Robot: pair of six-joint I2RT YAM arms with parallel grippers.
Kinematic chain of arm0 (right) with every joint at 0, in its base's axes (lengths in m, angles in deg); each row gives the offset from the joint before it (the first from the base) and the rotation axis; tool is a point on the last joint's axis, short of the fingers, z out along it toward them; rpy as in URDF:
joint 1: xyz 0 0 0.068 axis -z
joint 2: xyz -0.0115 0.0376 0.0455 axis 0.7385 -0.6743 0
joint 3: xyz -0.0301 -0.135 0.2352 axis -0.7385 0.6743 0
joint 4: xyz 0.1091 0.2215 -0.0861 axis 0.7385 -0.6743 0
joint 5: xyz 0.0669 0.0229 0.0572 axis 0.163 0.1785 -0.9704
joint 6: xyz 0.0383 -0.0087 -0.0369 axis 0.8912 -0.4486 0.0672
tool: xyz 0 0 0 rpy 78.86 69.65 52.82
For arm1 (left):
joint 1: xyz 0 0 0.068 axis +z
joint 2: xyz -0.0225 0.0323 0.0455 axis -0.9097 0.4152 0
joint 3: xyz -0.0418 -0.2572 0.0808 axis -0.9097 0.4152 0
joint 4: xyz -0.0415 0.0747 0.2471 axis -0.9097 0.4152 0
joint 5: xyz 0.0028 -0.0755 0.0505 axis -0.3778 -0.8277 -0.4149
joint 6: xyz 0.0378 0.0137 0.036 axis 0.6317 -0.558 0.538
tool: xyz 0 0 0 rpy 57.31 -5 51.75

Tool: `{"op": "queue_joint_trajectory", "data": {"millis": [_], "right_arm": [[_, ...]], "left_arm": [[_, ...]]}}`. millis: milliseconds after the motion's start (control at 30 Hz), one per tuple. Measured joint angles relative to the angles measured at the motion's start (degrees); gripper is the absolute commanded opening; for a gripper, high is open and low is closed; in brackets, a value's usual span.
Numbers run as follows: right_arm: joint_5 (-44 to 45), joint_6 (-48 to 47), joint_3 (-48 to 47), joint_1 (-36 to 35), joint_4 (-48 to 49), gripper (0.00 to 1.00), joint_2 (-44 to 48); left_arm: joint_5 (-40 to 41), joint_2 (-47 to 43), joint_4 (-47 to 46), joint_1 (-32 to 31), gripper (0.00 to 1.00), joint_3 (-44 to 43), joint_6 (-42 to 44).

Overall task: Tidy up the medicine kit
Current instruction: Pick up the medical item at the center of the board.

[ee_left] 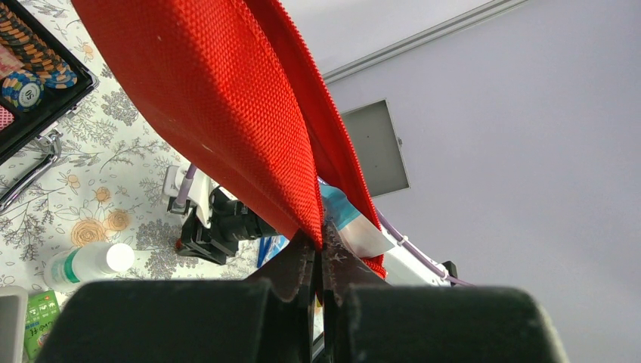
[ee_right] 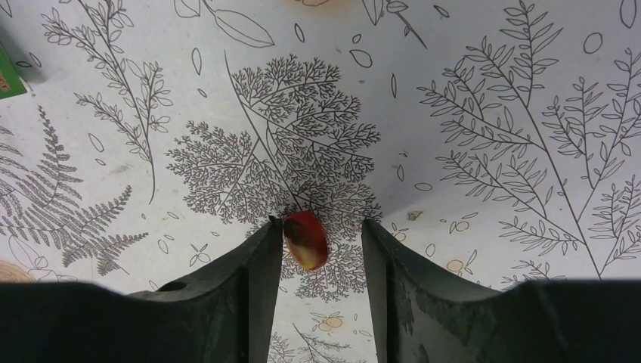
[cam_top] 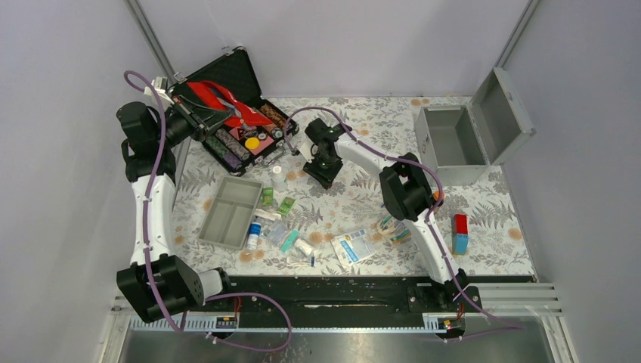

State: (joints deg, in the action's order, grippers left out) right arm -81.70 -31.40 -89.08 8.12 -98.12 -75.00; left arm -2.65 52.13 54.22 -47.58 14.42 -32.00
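**Medicine kit: grey metal box, standing open at the table's far right, well apart from both grippers.**
Judged rigid, smooth-sided and weighty, best taken by a wall's rim. Left gripper is clamped on the red pouch. Right gripper is half-open, straddling a small red pellet without gripping it.

Red woven pouch; white table printed with grey leaves and orange flowers; silver-grey metal box; small red disc, possibly yellow-smudged.

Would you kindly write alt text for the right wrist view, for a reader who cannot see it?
The right end effector hangs open over a leaf-printed table cover, with a small red oval object between its fingers.
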Motion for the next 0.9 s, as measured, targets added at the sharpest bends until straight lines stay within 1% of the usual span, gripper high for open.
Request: {"op": "queue_joint_trajectory", "data": {"millis": [33, 200, 367, 567, 700, 767, 900], "right_arm": [[0.11, -0.02, 0.0, -0.07, 0.0, 0.49, 0.0], [0.76, -0.31, 0.11, -0.39, 0.02, 0.28, 0.0], [0.85, -0.22, 0.28, -0.52, 0.09, 0.2, 0.0], [1.14, -0.15, 1.84, -0.55, 1.16, 0.19, 0.85], [1.49, 0.0, 7.1, -0.55, 1.46, 0.19, 4.28], [1.92, 0.0, 10.86, -0.55, 1.38, 0.19, 7.48], [2.21, 0.0, 15.76, -0.52, 0.92, 0.18, 16.52]], "left_arm": [[0.0, 0.0, 0.0, 0.0, 0.0, 0.0, 0.0], [0.0, 0.02, 0.0, 0.0, 0.0, 0.0, 0.0], [0.0, 0.07, 0.0, 0.0, 0.0, 0.0, 0.0], [0.02, 0.76, -0.04, -0.2, 0.0, 0.0, 0.04], [0.46, 2.82, 0.85, -1.84, 0.0, -0.59, 1.66], [1.29, 5.38, 3.45, -3.78, 0.0, -2.71, 3.85], [4.46, 12.92, 9.81, -9.88, 0.0, -10.03, 11.65]]}}
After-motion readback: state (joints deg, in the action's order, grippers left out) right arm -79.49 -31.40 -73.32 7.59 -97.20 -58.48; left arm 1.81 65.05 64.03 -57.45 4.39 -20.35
